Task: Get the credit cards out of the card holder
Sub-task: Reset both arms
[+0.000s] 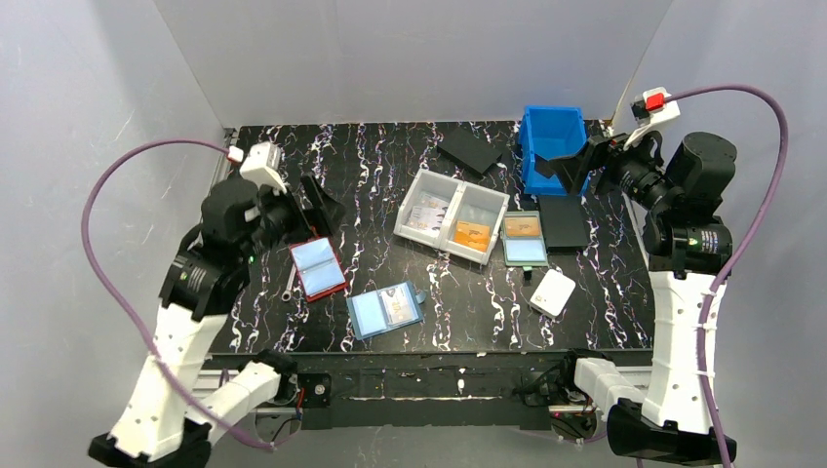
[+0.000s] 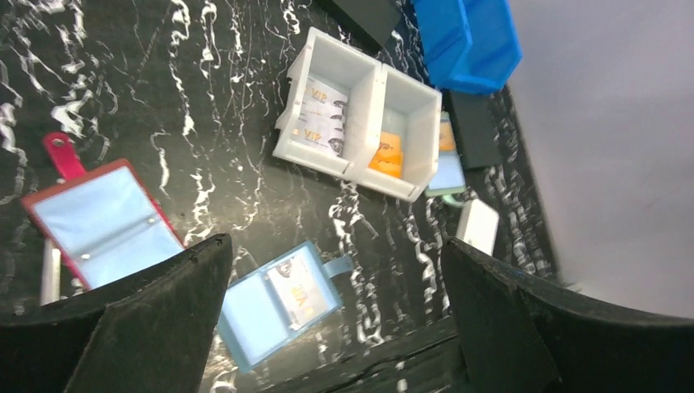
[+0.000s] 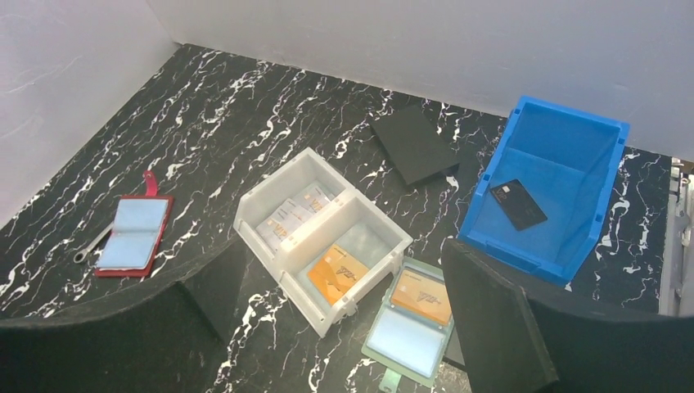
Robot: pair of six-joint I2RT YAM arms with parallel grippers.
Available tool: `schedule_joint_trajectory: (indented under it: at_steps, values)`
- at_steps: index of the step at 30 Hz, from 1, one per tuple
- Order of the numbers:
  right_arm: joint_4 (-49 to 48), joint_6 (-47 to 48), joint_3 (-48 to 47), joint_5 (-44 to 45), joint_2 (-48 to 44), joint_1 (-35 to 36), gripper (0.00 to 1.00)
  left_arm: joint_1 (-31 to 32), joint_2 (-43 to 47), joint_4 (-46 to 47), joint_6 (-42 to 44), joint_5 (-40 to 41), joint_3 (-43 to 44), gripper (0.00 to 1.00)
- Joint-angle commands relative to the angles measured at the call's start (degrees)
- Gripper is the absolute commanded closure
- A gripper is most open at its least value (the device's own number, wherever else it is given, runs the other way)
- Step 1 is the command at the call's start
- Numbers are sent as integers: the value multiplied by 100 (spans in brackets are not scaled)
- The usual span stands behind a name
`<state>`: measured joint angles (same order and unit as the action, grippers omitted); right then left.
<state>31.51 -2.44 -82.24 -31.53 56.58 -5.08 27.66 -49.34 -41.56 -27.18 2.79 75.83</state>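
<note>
My left hand and my right hand hang over the black table, both wide open and holding nothing. The light-blue card holder lies open near the front edge. A credit card sits inside it.

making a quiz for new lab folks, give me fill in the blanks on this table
1. The card holder lies ____, not closed, a credit card showing in one pocket.
2. The white tray has ____ compartments.
3. The lone card in the blue bin is ____.
4. The left gripper and right gripper stand open, holding ____.
Missing words: open; two; black; nothing.
</note>
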Motion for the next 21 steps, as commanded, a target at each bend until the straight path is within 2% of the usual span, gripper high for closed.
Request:
schedule_joint_trajectory:
  at_steps: [1,3,5,15,21]
  values:
    - [30,-7,-186,-134,-44,-77,2,-1604,-303,896,-969,-2897,-419,2]
    - [39,13,-126,-73,-65,-96,2,-2161,-241,1535,-1551,-3609,-805,2]
    - [64,58,-80,-33,-84,-103,2,-2421,-137,1818,-1774,-3709,-994,2]
    - [-80,-339,5,854,-157,-158,2,-2480,175,402,-727,-3098,-329,2]
    - [-159,-568,36,1228,-288,-155,2,-2480,448,-12,-482,-3037,-344,2]
